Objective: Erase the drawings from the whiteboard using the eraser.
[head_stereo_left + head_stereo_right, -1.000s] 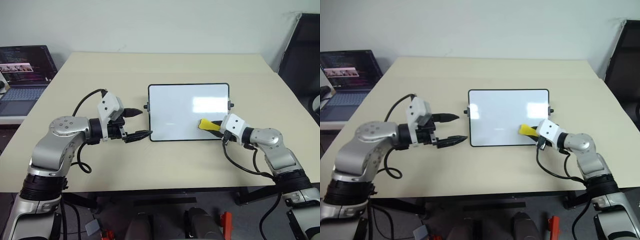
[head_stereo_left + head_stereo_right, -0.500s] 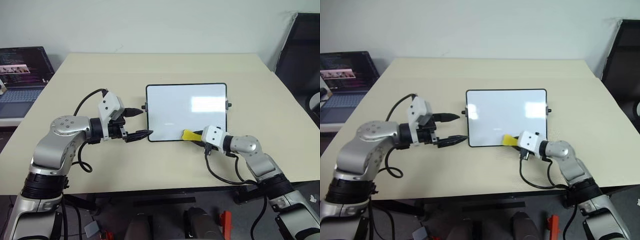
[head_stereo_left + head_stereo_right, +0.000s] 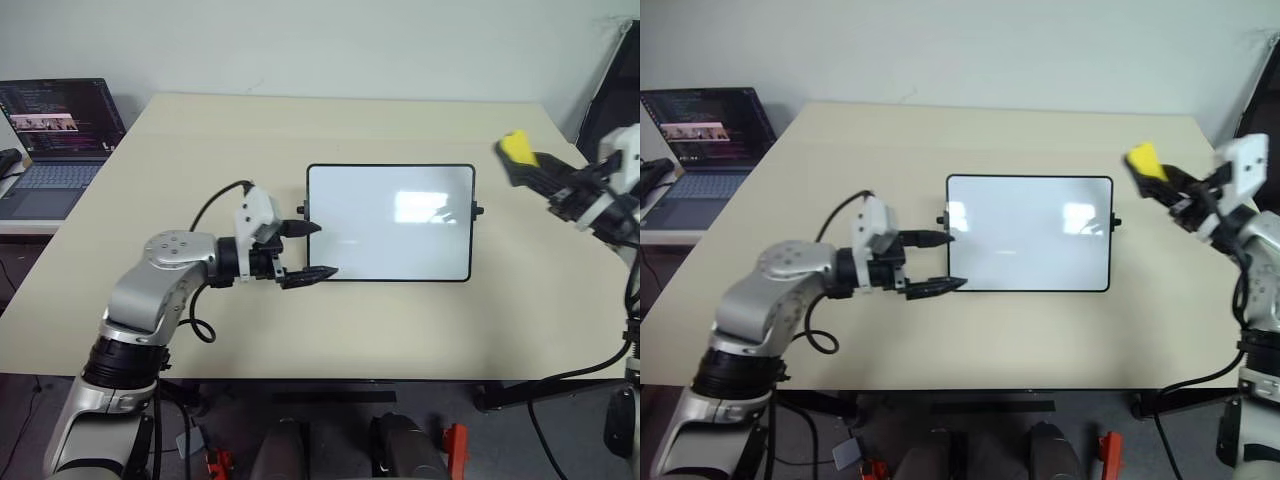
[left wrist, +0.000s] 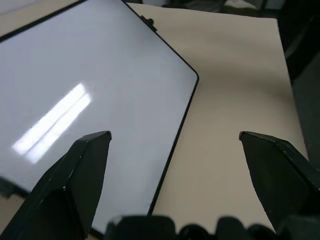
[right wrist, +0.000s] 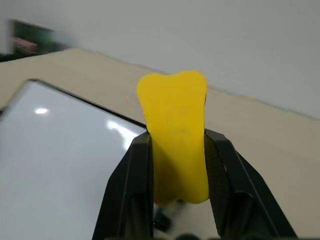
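Standing next to the table (image 3: 200,150) here, and the right gripper (image 3: 1170,190) is up in the air off the right side of the whiteboard (image 3: 390,222), with its two black fingers pinched tight on the eraser (image 3: 514,148). The yellow block sticks out past the fingertips, clear of the board and touching nothing else. From the right wrist camera you can see the eraser (image 5: 175,130) squeezed between both fingers, with the board's glossy corner lying off to one side beyond it.

The left gripper (image 3: 315,250) sits low over the table at the board's left edge, jaws spread wide and holding nothing. One fingertip reaches just by the little black knob (image 3: 302,210) on the frame, the other points at the lower left corner (whether either actually touches the frame, I can't tell). In the left wrist view the board's rounded corner lies right between the two open fingers (image 4: 75,175).

The board's surface looks plain white with just ceiling-light glare on it; I can't make out any marks. Off past the left arm there's a laptop (image 3: 55,125) open at the table's far left side.
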Robot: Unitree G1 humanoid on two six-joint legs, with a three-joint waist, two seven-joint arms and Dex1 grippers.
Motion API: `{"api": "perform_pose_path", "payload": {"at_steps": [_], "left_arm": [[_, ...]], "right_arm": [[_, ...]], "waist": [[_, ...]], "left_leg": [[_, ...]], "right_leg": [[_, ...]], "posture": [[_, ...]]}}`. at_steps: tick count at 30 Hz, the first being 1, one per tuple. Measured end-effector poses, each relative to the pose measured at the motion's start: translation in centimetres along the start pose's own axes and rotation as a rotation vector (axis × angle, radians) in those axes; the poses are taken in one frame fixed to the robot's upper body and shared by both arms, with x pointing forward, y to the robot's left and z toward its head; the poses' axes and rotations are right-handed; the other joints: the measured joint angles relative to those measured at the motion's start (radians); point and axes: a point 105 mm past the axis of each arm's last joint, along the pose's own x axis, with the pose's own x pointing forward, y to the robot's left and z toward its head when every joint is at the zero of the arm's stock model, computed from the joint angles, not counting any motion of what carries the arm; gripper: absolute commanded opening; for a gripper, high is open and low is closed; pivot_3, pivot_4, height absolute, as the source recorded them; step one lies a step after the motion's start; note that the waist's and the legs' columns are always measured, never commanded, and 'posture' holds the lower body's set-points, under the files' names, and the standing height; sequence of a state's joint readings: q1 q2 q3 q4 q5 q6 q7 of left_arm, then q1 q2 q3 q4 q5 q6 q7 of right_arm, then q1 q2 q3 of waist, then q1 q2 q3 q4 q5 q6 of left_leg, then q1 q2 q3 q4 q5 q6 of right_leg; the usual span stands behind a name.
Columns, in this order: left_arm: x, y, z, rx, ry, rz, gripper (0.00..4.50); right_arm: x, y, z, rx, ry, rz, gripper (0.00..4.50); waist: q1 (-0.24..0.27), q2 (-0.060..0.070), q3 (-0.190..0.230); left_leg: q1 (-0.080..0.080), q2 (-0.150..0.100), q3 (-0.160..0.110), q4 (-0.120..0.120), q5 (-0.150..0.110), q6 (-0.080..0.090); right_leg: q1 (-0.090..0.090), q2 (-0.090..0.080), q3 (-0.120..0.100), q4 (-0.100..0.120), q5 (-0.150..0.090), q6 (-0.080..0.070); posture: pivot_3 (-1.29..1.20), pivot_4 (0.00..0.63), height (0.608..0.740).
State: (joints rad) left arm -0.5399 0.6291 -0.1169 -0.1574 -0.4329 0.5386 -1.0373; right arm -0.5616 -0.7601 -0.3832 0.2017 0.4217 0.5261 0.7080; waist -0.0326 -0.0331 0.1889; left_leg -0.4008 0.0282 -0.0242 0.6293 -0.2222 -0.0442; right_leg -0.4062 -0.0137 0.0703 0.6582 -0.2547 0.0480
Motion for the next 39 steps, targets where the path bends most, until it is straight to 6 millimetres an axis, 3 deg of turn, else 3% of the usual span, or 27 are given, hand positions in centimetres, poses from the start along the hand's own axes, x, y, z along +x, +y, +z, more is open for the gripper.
{"api": "perform_pose_path", "payload": {"at_steps": [4,8,14,23,25,29,31,33,36,39], "left_arm": [[1.5,-0.6,1.0,0.014,-0.043,-0.045,4.50],[2.2,-1.0,1.2,0.012,-0.058,-0.070,4.50],[2.2,-1.1,1.1,0.010,-0.054,-0.072,4.50],[1.8,-1.0,0.5,-0.003,-0.034,-0.061,4.50],[1.3,-0.7,0.4,-0.003,-0.028,-0.041,4.50],[-1.0,1.3,1.6,0.009,-0.077,0.078,4.50],[-3.0,3.9,2.7,0.011,-0.150,0.245,4.50],[-5.2,6.6,3.5,0.020,-0.205,0.427,4.50],[-7.4,9.5,3.4,0.029,-0.232,0.659,4.50],[-7.8,11.4,1.4,-0.021,-0.235,0.852,4.50]], "right_arm": [[-1.6,-2.9,-5.0,0.036,0.237,-0.164,1.04],[-3.1,-4.3,-9.6,0.112,0.426,-0.257,1.04],[-3.5,-4.6,-10.9,0.138,0.481,-0.268,1.04],[-3.1,-4.9,-11.0,0.138,0.502,-0.279,4.02],[-2.9,-4.8,-10.6,0.131,0.490,-0.271,4.46],[-1.6,-4.0,-8.1,0.068,0.398,-0.226,4.46],[0.0,-3.0,-5.7,0.026,0.268,-0.204,4.46],[1.5,-2.0,-4.7,0.013,0.166,-0.202,4.46],[2.8,-0.9,-6.2,0.076,0.098,-0.222,4.46],[3.5,-0.6,-9.7,0.165,0.099,-0.279,4.46]], "waist": [[-0.001,0.000,0.000],[-0.013,0.000,0.000],[-0.025,0.001,0.000],[-0.025,0.001,0.000],[-0.025,0.001,0.000],[-0.028,0.002,0.001],[-0.029,0.002,0.001],[-0.027,0.002,0.001],[-0.023,0.002,0.001],[-0.009,0.002,0.001]], "left_leg": [[0.000,0.000,0.000,0.000,0.000,0.000],[0.001,0.000,0.001,0.000,0.000,0.000],[0.001,0.000,0.001,0.000,0.000,0.000],[0.001,0.000,0.001,0.001,0.000,0.000],[0.001,0.000,0.000,0.001,0.000,0.000],[0.001,0.000,0.000,0.001,0.000,0.000],[0.001,0.001,0.000,0.001,0.000,0.000],[0.001,0.001,-0.001,0.001,0.000,0.000],[0.001,0.000,0.000,0.001,0.000,0.000],[-0.001,-0.002,0.000,0.001,0.000,0.000]], "right_leg": [[0.000,0.000,0.000,0.000,0.000,0.000],[0.000,0.000,0.001,0.001,-0.002,0.004],[0.000,0.001,0.001,0.002,-0.002,0.005],[0.000,0.001,0.001,0.001,-0.002,0.005],[0.000,0.001,0.001,0.002,-0.002,0.005],[0.000,0.001,0.001,0.002,-0.002,0.005],[0.000,0.001,0.001,0.003,-0.002,0.006],[0.000,0.002,0.000,0.003,-0.002,0.006],[0.001,0.001,0.001,0.002,-0.001,0.005],[0.000,-0.002,0.001,0.000,0.003,0.004]], "posture": [[0.00,0.150,0.740],[0.00,0.150,0.740],[0.00,0.150,0.740],[0.00,0.150,0.740],[0.00,0.150,0.740],[0.00,0.150,0.740],[0.00,0.150,0.740],[0.00,0.150,0.740],[0.00,0.150,0.740],[0.00,0.150,0.740]]}}
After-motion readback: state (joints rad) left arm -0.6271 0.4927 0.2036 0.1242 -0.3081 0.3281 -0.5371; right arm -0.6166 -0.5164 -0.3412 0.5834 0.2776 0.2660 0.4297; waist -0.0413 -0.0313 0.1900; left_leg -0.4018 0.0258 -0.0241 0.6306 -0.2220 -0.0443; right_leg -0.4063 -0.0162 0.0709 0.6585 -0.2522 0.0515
